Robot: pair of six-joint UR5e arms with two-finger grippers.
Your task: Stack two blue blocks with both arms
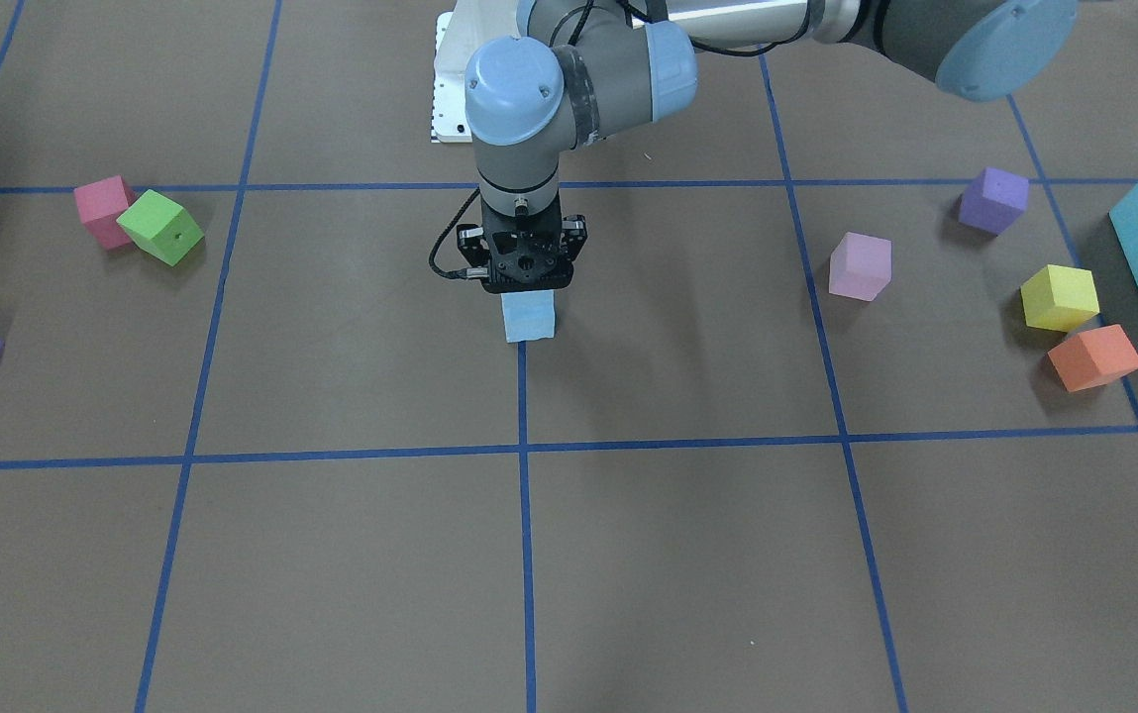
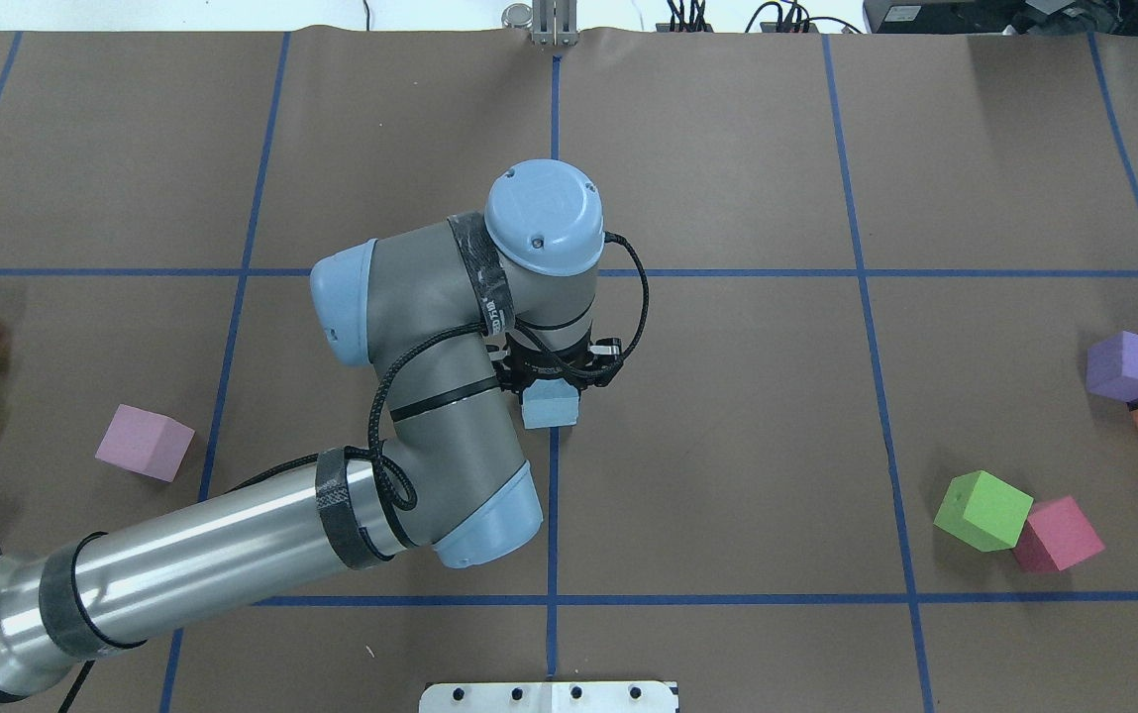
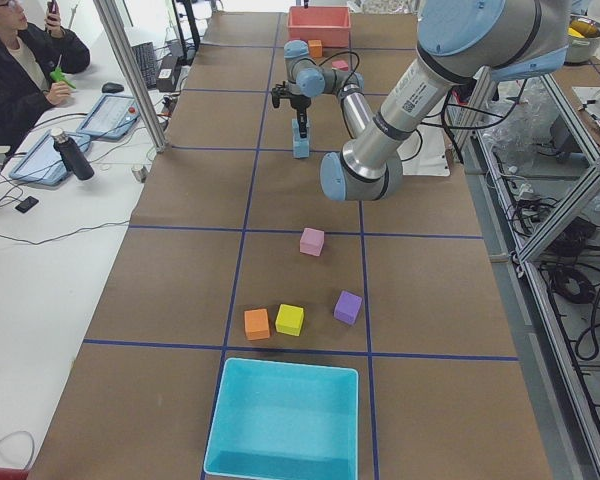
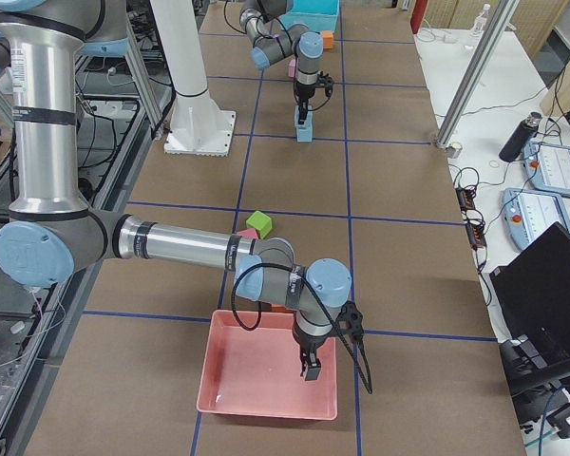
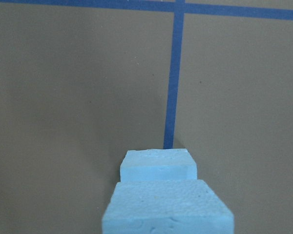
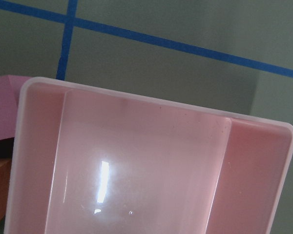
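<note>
Although the left arm (image 2: pixel 202 555) reaches in across the surface (image 2: pixel 727 446) to its middle, the stack looks nearly made rather than plainly finished. The left tool (image 1: pixel 526 287) points straight down over the centre tape line (image 2: pixel 553 515), set over the upper blue block (image 5: pixel 168 207). That block lies above the lower blue block (image 5: pixel 158 165), which stands on the surface at the tape line. From the side views the two read as one pale column, but the upper one is still held a little above the lower, though I cannot judge how squarely they line up. The left tool is clenched on the upper block. By my judgement, what is left is to seat the block, release it, and lift clear without dragging it. Far to the right, the right arm (image 4: pixel 180 249) hangs the right tool (image 4: pixel 311 366) over a pink tray (image 4: pixel 256 380), well apart from the stack. I cannot tell whether that tool is clenched or released.
</note>
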